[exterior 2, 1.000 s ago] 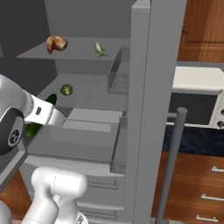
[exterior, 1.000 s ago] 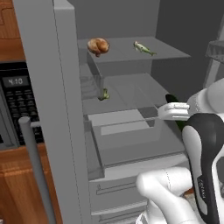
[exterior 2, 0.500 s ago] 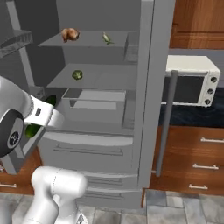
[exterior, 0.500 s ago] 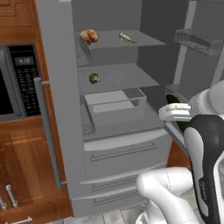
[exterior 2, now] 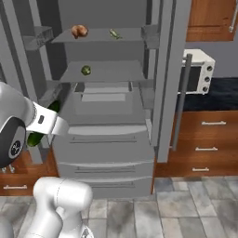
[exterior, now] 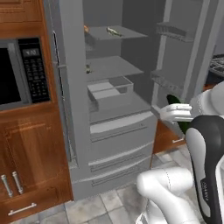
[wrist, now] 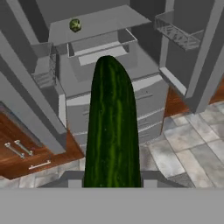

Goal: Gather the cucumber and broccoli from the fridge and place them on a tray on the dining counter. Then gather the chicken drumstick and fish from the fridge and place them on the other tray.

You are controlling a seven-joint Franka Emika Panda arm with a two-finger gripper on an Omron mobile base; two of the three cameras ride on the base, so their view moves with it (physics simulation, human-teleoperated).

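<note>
Moved: base has backed off and turned; the fridge [exterior 2: 111,93] now sits farther away, doors open.
Claw: claw [wrist: 112,181] clamped on the cucumber [wrist: 112,127], which sticks straight out ahead of it, clear of the shelves.
Broccoli: broccoli [exterior 2: 86,70] near the left edge of the middle shelf.
Top shelf: chicken drumstick [exterior 2: 79,31] at the left end, fish [exterior 2: 114,33] toward the right.
</note>
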